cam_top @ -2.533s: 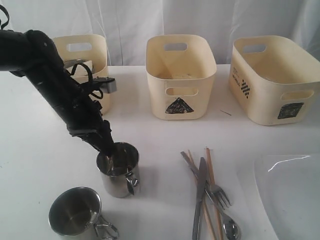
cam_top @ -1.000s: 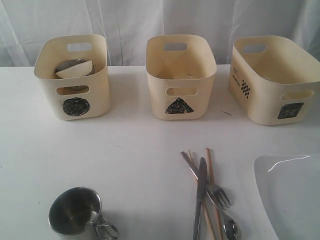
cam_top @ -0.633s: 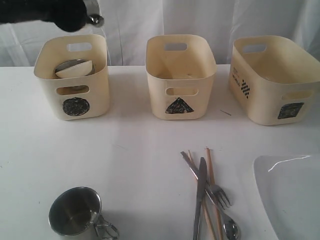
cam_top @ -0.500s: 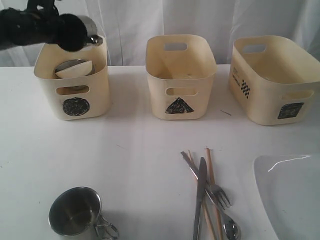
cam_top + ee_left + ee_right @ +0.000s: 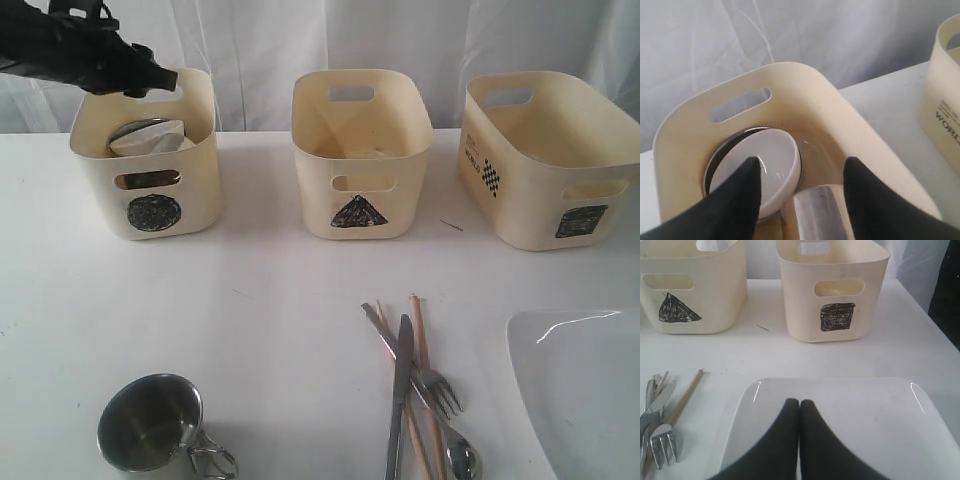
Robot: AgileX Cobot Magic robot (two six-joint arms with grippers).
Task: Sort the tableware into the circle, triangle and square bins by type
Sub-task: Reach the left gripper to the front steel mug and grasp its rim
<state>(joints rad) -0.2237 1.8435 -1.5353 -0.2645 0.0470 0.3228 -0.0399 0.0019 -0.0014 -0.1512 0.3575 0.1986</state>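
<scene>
My left gripper (image 5: 152, 80) (image 5: 802, 165) hangs open over the circle bin (image 5: 150, 215) (image 5: 840, 100). Below its spread fingers a steel mug (image 5: 817, 215) lies free in the bin beside the small white bowl (image 5: 770, 160) (image 5: 150, 138), which sits in the steel bowl (image 5: 715, 160). A second steel mug (image 5: 150, 422) stands on the table at the front left. Knife (image 5: 400, 390), fork (image 5: 440, 390) (image 5: 662, 445), spoon (image 5: 462, 458) and chopsticks (image 5: 422, 340) lie at the front centre. My right gripper (image 5: 799, 402) is shut and empty above the large white plate (image 5: 865, 415) (image 5: 580, 390).
The triangle bin (image 5: 358, 212) (image 5: 680, 310) stands at the back centre and the wider square bin (image 5: 545, 200) (image 5: 837, 315) at the back right. White curtain hangs behind the bins. The white table (image 5: 280, 290) spreads between the bins and the cutlery.
My left arm lifted the mug off the table, moved over the circle bin and opened. The mug now lies in the bin. The right gripper has not moved.
</scene>
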